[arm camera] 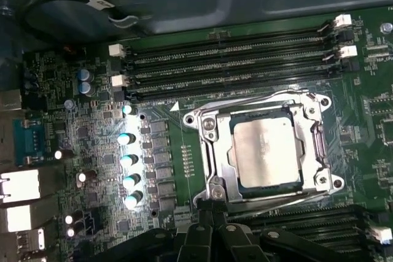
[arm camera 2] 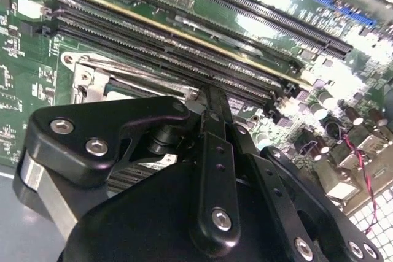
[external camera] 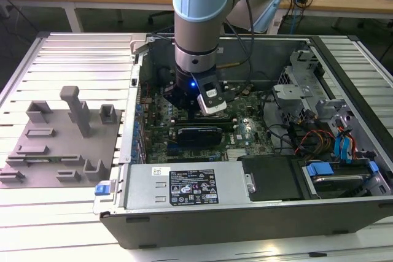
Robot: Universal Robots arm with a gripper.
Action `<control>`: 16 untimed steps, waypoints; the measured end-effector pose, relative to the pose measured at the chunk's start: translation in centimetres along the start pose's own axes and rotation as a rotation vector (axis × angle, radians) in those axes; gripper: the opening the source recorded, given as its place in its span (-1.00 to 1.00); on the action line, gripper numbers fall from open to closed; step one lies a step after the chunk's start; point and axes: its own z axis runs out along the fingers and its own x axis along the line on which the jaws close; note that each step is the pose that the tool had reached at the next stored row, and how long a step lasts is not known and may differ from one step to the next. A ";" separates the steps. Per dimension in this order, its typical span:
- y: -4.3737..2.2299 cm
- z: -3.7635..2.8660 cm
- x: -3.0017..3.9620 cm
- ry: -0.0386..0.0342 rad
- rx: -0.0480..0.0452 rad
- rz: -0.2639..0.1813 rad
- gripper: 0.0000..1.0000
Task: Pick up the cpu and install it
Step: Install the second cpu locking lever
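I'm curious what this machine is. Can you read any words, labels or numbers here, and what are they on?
Stickers on the grey box: too small to read.
Circuit board markings: too blurred.
cpu top: nothing readable.

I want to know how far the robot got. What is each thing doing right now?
cpu: lying flat in its socket, not held.
socket frame: around the cpu, metal bracket over its edges.
gripper: fingers together, at the socket's edge, holding nothing.
computer case: on its side, open.
grey plastic tray: outside the case, no cpu on it.
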 end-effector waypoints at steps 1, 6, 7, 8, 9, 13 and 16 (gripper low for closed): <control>0.01 0.00 0.00 0.0002 -0.0020 0.000 -0.79; 0.06 -0.61 0.00 0.0003 -0.0024 0.000 -0.79; 0.07 -0.81 0.00 0.0004 -0.0024 0.000 -0.79; 0.10 -1.12 0.00 0.0004 -0.0022 0.000 -0.79; 0.12 -1.36 0.00 0.0004 -0.0019 0.000 -0.79; 0.14 -1.61 -0.01 0.0000 0.0012 0.000 -0.79; 0.14 -1.61 -0.01 0.0001 0.0014 0.000 -0.79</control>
